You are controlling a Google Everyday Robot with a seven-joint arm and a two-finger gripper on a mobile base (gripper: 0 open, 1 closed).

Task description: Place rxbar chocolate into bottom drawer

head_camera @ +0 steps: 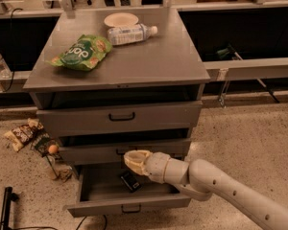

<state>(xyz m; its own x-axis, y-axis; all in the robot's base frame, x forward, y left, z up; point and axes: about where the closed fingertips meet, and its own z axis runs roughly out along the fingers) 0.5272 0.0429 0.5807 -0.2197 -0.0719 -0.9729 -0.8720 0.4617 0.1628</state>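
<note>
The rxbar chocolate (130,181), a small black bar, lies flat on the floor of the bottom drawer (129,206). That drawer is pulled out from the grey cabinet. My gripper (133,159) hangs over the open drawer, just in front of the middle drawer (96,153). It is a little above the bar and not touching it. My arm reaches in from the lower right.
On the cabinet top (153,66) lie a green chip bag (81,51), a clear bottle (129,33) on its side and a pale bowl (121,19). The top drawer (120,118) stands slightly out. Wrappers and litter (24,133) lie on the floor to the left.
</note>
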